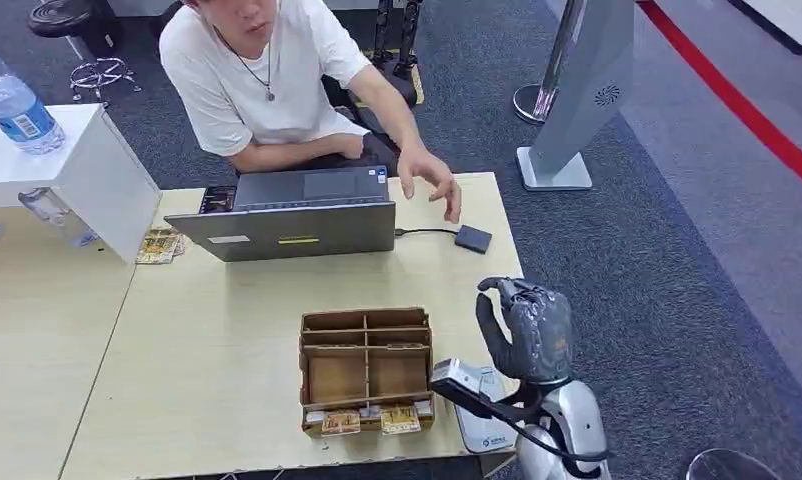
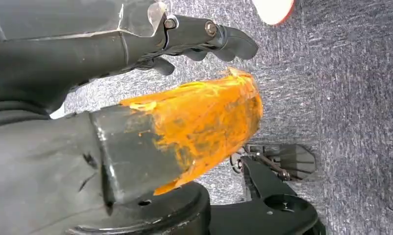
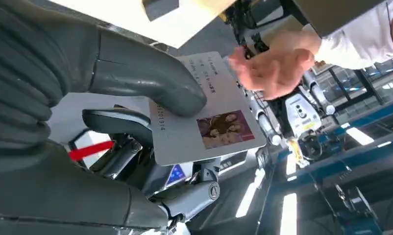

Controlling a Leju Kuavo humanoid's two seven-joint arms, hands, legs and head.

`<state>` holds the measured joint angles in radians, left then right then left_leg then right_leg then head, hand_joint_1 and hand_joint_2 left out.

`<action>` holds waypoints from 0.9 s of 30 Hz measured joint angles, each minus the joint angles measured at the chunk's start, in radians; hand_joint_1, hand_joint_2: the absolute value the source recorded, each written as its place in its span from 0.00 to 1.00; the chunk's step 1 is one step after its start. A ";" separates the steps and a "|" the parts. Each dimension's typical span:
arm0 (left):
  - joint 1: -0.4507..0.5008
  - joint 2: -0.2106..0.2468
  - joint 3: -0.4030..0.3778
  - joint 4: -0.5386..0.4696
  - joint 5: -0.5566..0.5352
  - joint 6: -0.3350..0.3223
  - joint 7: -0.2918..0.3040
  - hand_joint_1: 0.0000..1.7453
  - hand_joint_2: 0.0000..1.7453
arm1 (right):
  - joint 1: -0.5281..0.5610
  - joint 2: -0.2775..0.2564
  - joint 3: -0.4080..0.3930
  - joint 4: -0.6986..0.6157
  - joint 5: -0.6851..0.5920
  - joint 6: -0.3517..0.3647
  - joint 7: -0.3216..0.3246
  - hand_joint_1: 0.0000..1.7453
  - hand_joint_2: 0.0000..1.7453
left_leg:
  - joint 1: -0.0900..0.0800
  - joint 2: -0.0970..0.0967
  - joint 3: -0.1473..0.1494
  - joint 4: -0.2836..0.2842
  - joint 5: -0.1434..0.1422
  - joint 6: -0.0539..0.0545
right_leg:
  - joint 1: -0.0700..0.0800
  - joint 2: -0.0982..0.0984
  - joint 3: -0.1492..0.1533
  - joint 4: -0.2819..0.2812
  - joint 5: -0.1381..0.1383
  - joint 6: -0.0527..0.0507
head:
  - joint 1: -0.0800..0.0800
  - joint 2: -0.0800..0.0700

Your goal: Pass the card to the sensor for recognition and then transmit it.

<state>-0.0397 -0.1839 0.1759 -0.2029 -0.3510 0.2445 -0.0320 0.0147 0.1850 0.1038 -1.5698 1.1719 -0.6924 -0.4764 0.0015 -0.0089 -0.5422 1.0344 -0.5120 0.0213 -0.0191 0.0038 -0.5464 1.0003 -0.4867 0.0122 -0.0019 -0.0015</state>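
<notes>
Item 1: right robot hand. I see it raised beside the right edge of the worktop, fingers upright and curled. In the right wrist view the thick grey thumb presses down on the face of the card, with the darker fingers beneath it, so the card is pinched and held.

Item 2: card. Pale grey, with printed lines of text and a small colour photo near one corner. It sticks out past the thumb into open air, clear of the worktop.

Item 3: person's hand. It reaches out above the far right part of the worktop, palm down and fingers spread. In the right wrist view it is just beyond the card's far edge; I cannot tell whether it touches the card.

Item 4: sensor. A small dark square pad near the far right corner of the worktop, joined by a thin cable to the laptop.

Item 5: cardboard box. An open divided box at the near edge of the worktop, with small cards standing along its front row.

Item 6: left robot hand. It hangs over grey carpet, dark fingers spread open, holding nothing that I can see.

Item 7: water bottle. It stands on a white cabinet at far left.
</notes>
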 joint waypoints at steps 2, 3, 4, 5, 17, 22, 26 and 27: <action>0.000 0.000 0.000 0.000 -0.003 -0.005 0.000 0.00 0.00 | -0.015 0.007 0.002 0.003 0.022 0.000 0.009 1.00 1.00 | 0.000 0.000 0.000 0.000 0.000 0.000 | 0.000 0.000 0.000 0.000 0.000 0.000 | 0.000 0.000; 0.000 0.000 0.000 0.000 -0.007 -0.006 0.000 0.00 0.00 | -0.024 0.010 0.004 0.006 0.034 0.000 0.016 1.00 1.00 | 0.000 0.000 0.000 0.000 0.000 0.000 | 0.000 0.000 0.000 0.000 0.000 0.000 | 0.000 0.000; 0.000 -0.001 0.000 0.000 -0.010 -0.009 0.000 0.00 0.00 | -0.033 0.011 0.008 0.010 0.041 0.000 0.023 1.00 1.00 | 0.000 0.000 0.000 0.000 0.000 0.000 | 0.000 0.000 0.000 0.000 0.000 0.000 | 0.000 0.000; 0.000 -0.002 0.000 0.000 -0.011 -0.011 0.000 0.00 0.00 | -0.043 0.013 0.015 0.013 0.052 0.000 0.028 1.00 1.00 | 0.000 0.000 0.000 0.000 0.000 0.000 | 0.000 0.000 0.000 0.000 0.000 0.000 | 0.000 0.000; -0.001 -0.013 0.000 0.000 -0.025 -0.023 -0.002 0.00 0.00 | -0.115 0.018 0.087 0.066 0.138 0.000 0.119 0.94 1.00 | 0.000 0.000 0.000 0.000 0.000 0.000 | 0.000 0.000 0.000 0.000 0.000 0.000 | 0.000 0.000; -0.001 -0.017 0.000 0.000 -0.029 -0.026 -0.002 0.00 0.00 | -0.128 0.018 0.108 0.082 0.167 0.000 0.156 0.00 1.00 | 0.000 0.000 0.000 0.000 0.000 0.000 | 0.000 0.000 0.000 0.000 0.000 0.000 | 0.000 0.000; -0.001 -0.019 0.000 0.000 -0.030 -0.026 -0.002 0.00 0.00 | -0.132 0.018 0.116 0.084 0.174 0.000 0.170 0.00 1.00 | 0.000 0.000 0.000 0.000 0.000 0.000 | 0.000 0.000 0.000 0.000 0.000 0.000 | 0.000 0.000; -0.001 -0.019 0.000 0.000 -0.031 -0.026 -0.003 0.00 0.00 | -0.132 0.017 0.118 0.084 0.174 0.000 0.171 0.00 1.00 | 0.000 0.000 0.000 0.000 0.000 0.000 | 0.000 0.000 0.000 0.000 0.000 0.000 | 0.000 0.000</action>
<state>-0.0411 -0.2026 0.1759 -0.2029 -0.3815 0.2182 -0.0351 -0.1171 0.2022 0.2220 -1.4855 1.3458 -0.6924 -0.3059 0.0015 -0.0090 -0.5421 1.0345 -0.5119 0.0213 -0.0191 0.0038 -0.5465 1.0003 -0.4865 0.0120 -0.0019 -0.0015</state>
